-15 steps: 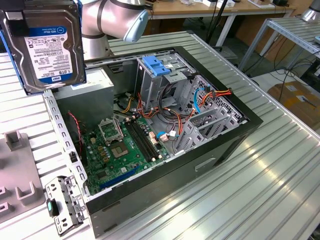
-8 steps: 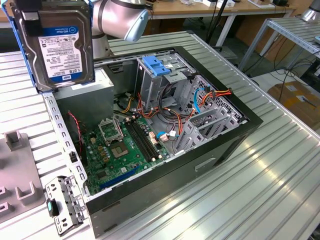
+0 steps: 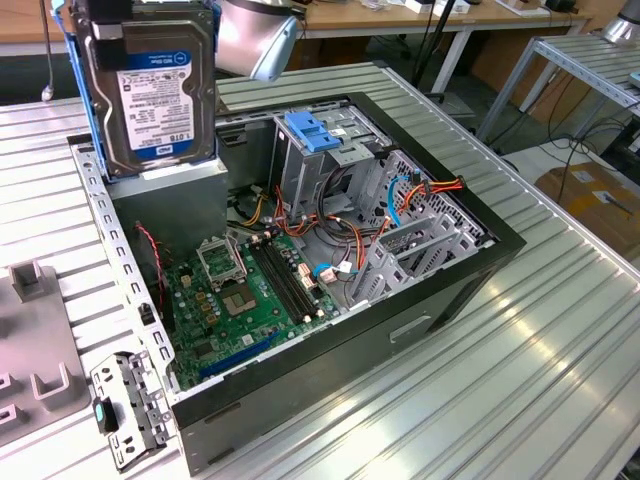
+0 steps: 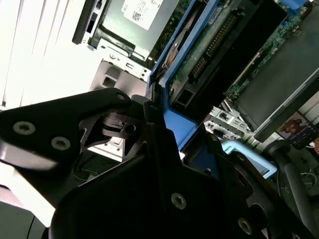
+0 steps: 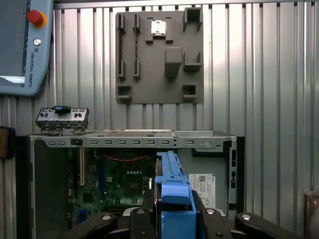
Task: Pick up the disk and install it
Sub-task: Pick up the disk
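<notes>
Silver-grey in its blue carrier (image 5: 175,196), the disk (image 3: 150,90) is clamped between the tool's (image 5: 174,221) closed jaws. It hangs directly beneath the tool, above the open computer case (image 3: 450,290) on the ribbed table (image 3: 540,360).

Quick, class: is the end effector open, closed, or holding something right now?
The end effector: closed, holding the disk in its blue carrier above the open computer case.

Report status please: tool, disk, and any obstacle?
Tool shut on silver-grey rectangular metal disk in blue plastic carrier. Disk upright above open black computer case, not installed. Orange cables near grey metal drive cage.
</notes>
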Action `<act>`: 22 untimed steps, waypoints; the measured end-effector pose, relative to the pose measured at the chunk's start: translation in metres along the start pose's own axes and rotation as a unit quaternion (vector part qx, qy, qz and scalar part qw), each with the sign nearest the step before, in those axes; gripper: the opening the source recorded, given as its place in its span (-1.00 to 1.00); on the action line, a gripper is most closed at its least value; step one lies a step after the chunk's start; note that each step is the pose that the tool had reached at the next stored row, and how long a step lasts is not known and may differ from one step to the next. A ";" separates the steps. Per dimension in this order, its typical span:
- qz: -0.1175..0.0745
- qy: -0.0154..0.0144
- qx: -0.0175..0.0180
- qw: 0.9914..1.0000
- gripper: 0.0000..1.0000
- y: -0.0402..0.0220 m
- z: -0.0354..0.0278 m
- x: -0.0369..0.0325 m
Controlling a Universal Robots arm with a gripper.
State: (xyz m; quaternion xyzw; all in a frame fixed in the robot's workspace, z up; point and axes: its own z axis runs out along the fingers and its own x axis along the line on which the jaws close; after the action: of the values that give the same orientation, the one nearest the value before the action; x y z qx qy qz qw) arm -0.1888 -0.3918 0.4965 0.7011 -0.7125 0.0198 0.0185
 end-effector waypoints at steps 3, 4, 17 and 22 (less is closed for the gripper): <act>0.000 0.000 0.000 1.000 -0.25 -0.0128 0.0005 -0.0002; 0.000 0.000 0.000 1.000 -0.25 -0.0176 0.0006 -0.0003; 0.000 0.000 0.000 1.000 -0.25 -0.0450 0.0034 0.0099; 0.000 0.001 0.000 1.000 -0.25 -0.0636 0.0050 0.0106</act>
State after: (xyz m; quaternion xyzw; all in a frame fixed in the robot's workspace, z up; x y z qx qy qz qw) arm -0.1253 -0.4037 0.4923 0.7011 -0.7125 0.0204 0.0192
